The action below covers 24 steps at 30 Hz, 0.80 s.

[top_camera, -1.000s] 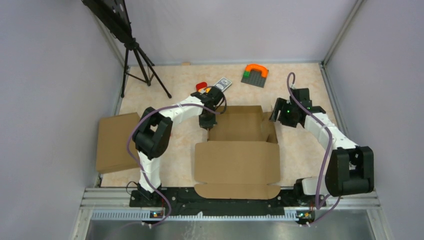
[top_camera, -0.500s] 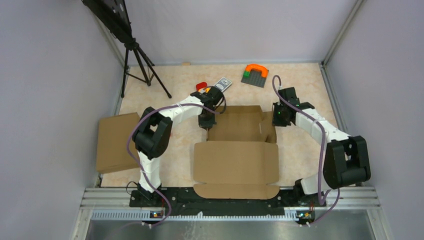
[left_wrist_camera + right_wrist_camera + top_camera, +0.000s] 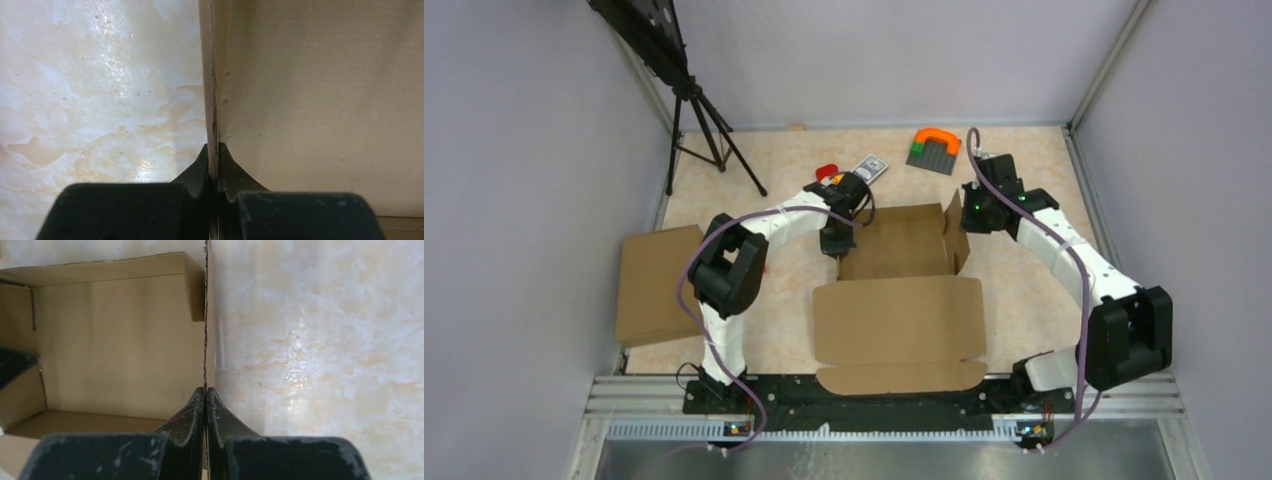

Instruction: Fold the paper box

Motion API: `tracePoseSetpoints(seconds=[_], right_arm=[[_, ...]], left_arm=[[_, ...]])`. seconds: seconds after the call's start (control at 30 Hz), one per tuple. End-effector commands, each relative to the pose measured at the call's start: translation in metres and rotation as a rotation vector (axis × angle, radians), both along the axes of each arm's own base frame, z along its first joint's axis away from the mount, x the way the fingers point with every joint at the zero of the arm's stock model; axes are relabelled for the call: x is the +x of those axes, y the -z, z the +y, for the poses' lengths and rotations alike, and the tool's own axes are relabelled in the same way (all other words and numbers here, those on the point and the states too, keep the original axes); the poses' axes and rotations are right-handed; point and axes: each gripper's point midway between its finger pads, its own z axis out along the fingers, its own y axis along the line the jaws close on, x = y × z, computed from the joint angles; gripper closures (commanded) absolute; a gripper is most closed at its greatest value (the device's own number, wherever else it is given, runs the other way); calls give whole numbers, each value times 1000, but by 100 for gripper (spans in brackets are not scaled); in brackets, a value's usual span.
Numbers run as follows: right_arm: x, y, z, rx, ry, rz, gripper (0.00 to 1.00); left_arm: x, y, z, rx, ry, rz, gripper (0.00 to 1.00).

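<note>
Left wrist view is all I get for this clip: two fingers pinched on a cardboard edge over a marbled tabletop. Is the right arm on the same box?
Observer: Yes. The right gripper is shut on the right side wall of the paper box, and that wall stands upright.
Operator: And which part is the edge in my view?
Observer: It is the left side wall of the same box, pinched by the left gripper.
Operator: Is the lid closed?
Observer: No. The large lid panel lies flat on the table, on the side toward the arm bases.
</note>
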Motion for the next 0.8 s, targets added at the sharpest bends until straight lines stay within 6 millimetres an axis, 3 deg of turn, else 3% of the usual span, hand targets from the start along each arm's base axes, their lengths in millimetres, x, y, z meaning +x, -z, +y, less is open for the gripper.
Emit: tracePoseSetpoints(seconds=[0.0,0.23,0.47,0.67,0.77], right_arm=[[7,-23,37,112,-78,-59,100],[7,-7,75,228,-147,-37,100],[6,21,79,230,-147,18,98],[6,21,61,144,-104,2,62],[4,16,61,150,-117,-7,54]], left_arm=[[-2,-2,-12,-38,14,26,100],[-4,-2,-13,-46,17,30,100],[-4,-2,-14,-48,18,29,100],[-4,-2,-13,-45,19,28,100],[-3,-3,-14,-47,19,25,100]])
